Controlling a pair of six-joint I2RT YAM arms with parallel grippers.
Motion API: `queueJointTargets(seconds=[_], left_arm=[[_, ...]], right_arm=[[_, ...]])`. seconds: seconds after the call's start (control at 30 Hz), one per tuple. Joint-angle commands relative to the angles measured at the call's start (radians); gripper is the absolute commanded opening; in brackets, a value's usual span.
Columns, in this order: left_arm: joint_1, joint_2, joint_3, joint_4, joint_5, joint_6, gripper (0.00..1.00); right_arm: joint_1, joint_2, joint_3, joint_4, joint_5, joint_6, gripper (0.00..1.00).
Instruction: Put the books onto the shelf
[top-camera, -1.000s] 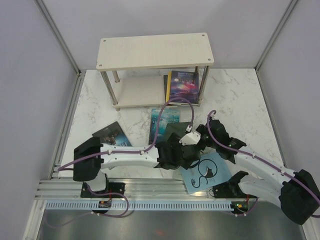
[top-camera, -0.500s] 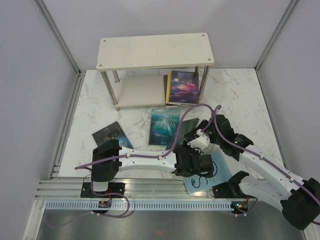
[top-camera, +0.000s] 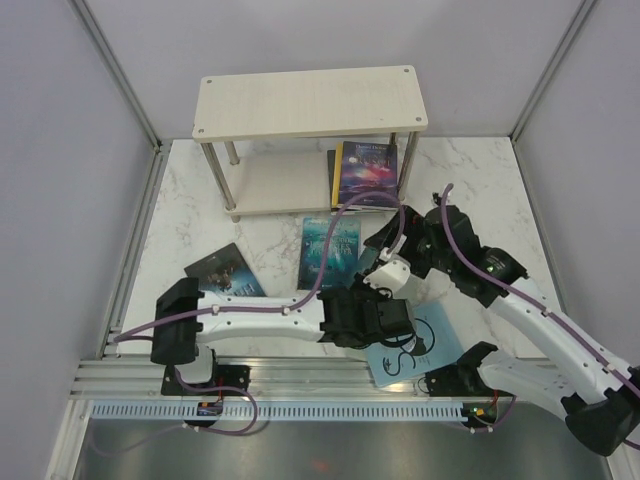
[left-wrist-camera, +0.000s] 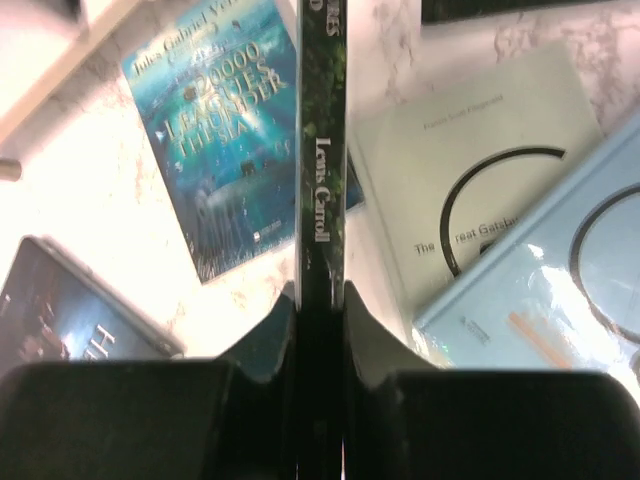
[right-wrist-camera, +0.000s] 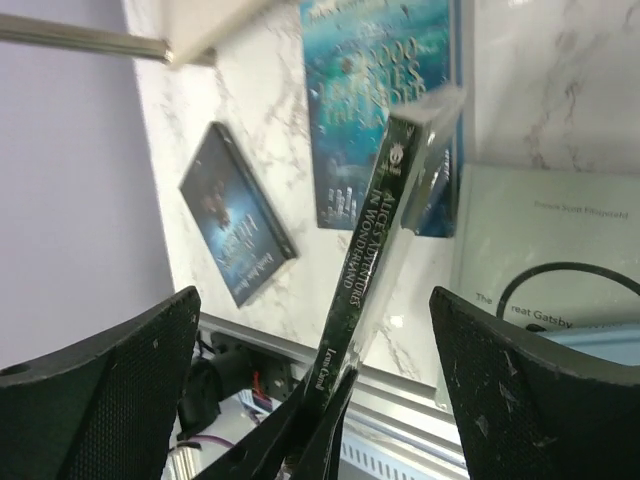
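- Dark green book (left-wrist-camera: 321, 150), lettered "Alice's Adventures in Wonderland" and "Lewis Carroll" along its spine, is held on edge with the spine turned up toward the wrist cameras. Its long axis runs straight out from the left gripper (left-wrist-camera: 320, 300), toward the shelf (top-camera: 310, 100) side of the table.
- It is gripped at its near end only, and the far end juts out free. Whether its lower edge touches anything cannot be told.
- A teal book (top-camera: 330, 250), "20,000 Leagues Under the Sea", lies flat on the marble table (top-camera: 470, 190) between the held book and the shelf. In the left wrist view it is seen to the left of the spine.
- A pale book (left-wrist-camera: 470, 180), "The Great Gatsby", lies to the right of the spine and is partly covered by a pale blue book (top-camera: 415, 345).
- A dark-covered book (top-camera: 222, 270) lies apart on the left of the table.
- At the right end of the shelf's lower tier a dark blue book (top-camera: 365, 172) is seen, with a yellow book (top-camera: 338, 160) just beside it.
- The left gripper's jaws are pressed flat against the two covers of the dark green book.
- The right gripper (right-wrist-camera: 315, 310) is spread wide, with one finger on either side of the spine and well clear of it. Nothing is held or touched by it.
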Motion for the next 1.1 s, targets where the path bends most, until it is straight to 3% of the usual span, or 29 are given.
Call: queueJointTargets(seconds=[0.0,0.17,0.27,0.33,0.4,0.43,0.5,0.63,0.73,0.8,1.07], left_arm=[[0.017,-0.123,-0.024,-0.022,0.008,0.011,0.02],[0.054,-0.302,-0.087,0.091,0.119,0.04,0.02],[0.142,-0.419,-0.204,0.211,0.3,0.051,0.02],[0.244,-0.549,-0.277,0.251,0.301,0.051,0.02],[0.352,-0.684,-0.393,0.442,0.591,0.033,0.02],[0.392,-0.72,-0.427,0.507,0.638,0.018,0.02],[0.513,-0.783,-0.492,0.542,0.773,-0.031,0.02],[0.65,-0.905,-0.585,0.732,1.021,-0.112,0.02],[0.736,-0.942,-0.679,0.876,1.177,-0.223,0.02],[0.773,-0.941,-0.746,1.004,1.233,-0.281,0.02],[0.876,-0.889,-1.019,1.493,1.355,-0.587,0.02]], right_arm=[[0.001,-0.072,0.131,-0.079,0.151,-0.043,0.98],[0.001,-0.204,0.093,-0.112,0.237,-0.011,0.98],[0.001,-0.29,0.036,-0.11,0.254,0.017,0.98],[-0.001,-0.348,0.001,-0.095,0.248,0.031,0.98],[0.001,-0.385,-0.076,-0.045,0.199,0.063,0.98],[0.001,-0.42,-0.111,-0.008,0.166,0.074,0.98],[0.001,-0.446,-0.223,0.1,0.116,0.116,0.98],[0.001,-0.489,-0.453,0.383,-0.043,0.237,0.98],[0.001,-0.479,-0.643,0.784,-0.102,0.359,0.98],[0.001,-0.469,-0.739,0.912,-0.103,0.406,0.98],[-0.001,-0.358,-0.751,1.107,-0.117,0.414,0.97]])
